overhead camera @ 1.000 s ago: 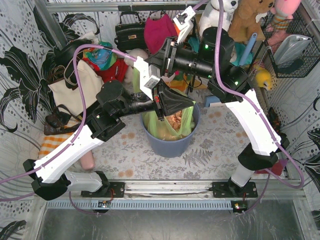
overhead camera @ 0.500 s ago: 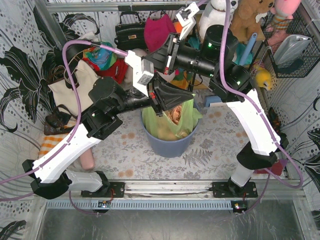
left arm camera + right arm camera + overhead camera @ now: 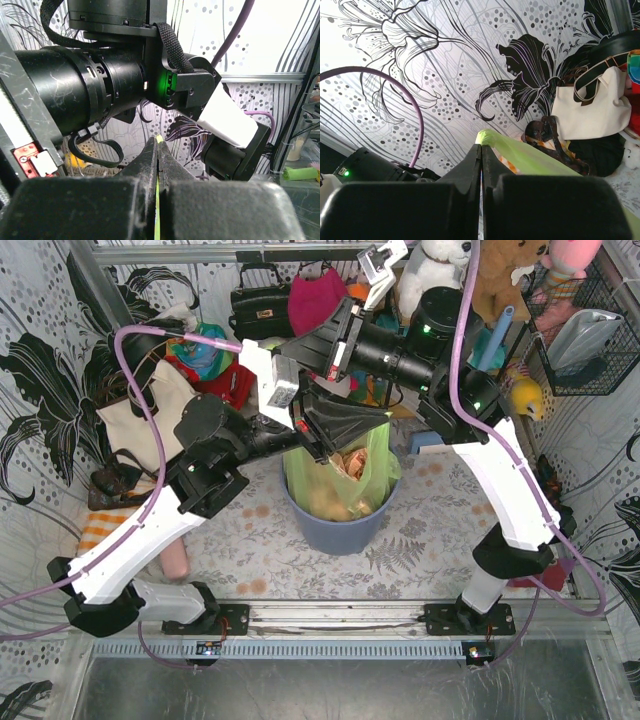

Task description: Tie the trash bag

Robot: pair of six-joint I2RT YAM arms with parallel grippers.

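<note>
The light-green trash bag (image 3: 345, 485) stands in the blue-grey bin (image 3: 338, 532), with brown paper showing at its mouth. My left gripper (image 3: 383, 420) is over the bin, shut on a thin edge of the bag (image 3: 158, 141). My right gripper (image 3: 294, 348) is higher and further back, crossed over the left arm. It is shut on a stretched band of the bag (image 3: 535, 157) that runs off down to the right. In the top view the right fingertips are partly hidden behind the left wrist camera.
A cream tote bag (image 3: 150, 420) with dark straps leans at the left wall and also shows in the right wrist view (image 3: 592, 110). A black handbag (image 3: 260, 305), stuffed toys (image 3: 500, 270) and a wire basket (image 3: 590, 330) crowd the back.
Both grippers have risen and moved toward the back, and the right one has closed on the bag. The bag's top is pulled taller out of the bin.
</note>
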